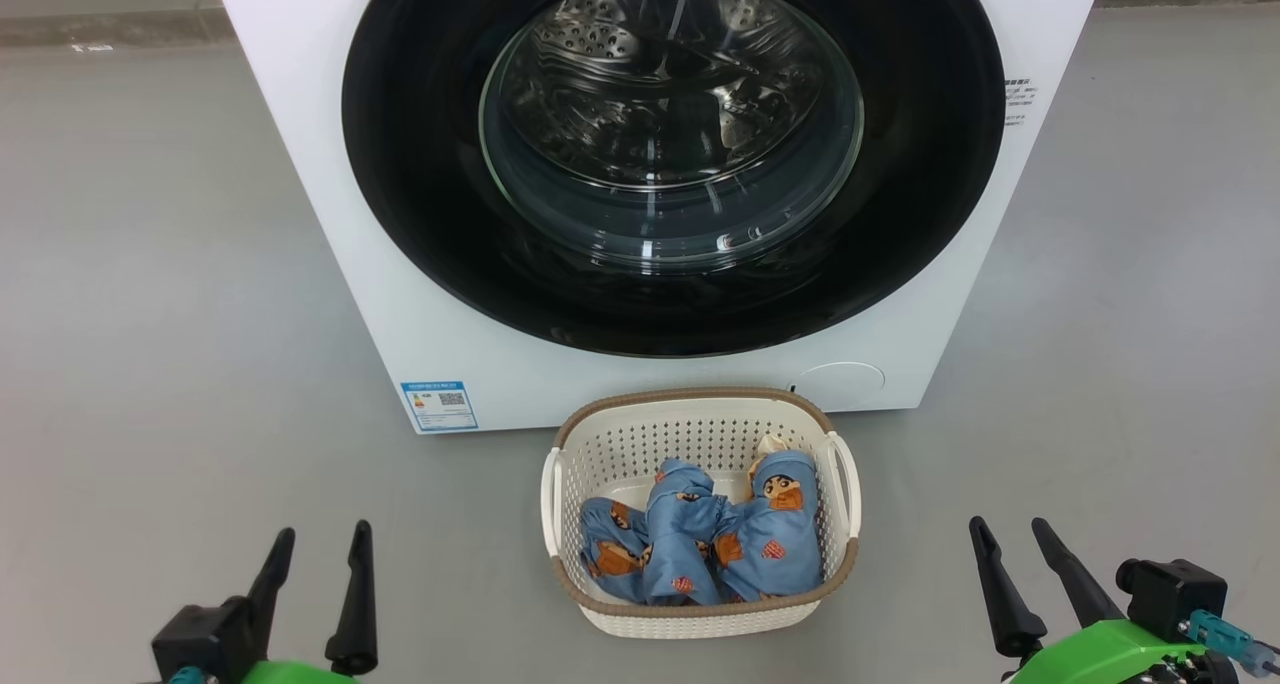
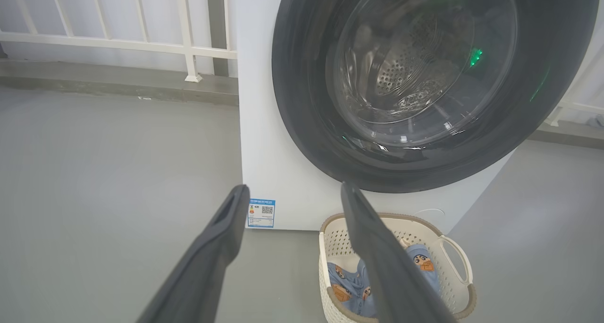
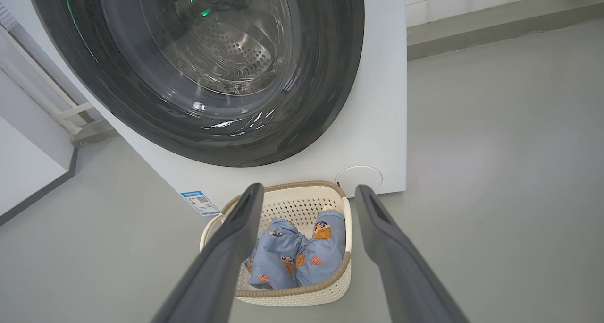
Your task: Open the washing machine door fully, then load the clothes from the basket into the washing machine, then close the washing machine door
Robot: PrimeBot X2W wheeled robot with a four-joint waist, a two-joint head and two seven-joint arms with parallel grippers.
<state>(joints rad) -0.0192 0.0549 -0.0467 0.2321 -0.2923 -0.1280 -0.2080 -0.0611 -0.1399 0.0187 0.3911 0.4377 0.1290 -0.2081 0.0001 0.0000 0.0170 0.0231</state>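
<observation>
The white washing machine stands straight ahead with its round black-rimmed door flat against the front, glass bowl at the centre. On the floor before it sits the cream basket, and blue printed clothes are bunched inside. My left gripper is at the lower left, open and empty, well left of the basket. My right gripper is at the lower right, open and empty too. In the wrist views the door fills the top and the basket lies below.
Grey floor spreads on both sides of the machine. A white railing on a low kerb runs behind it. A blue label and a round flap sit low on the machine's front.
</observation>
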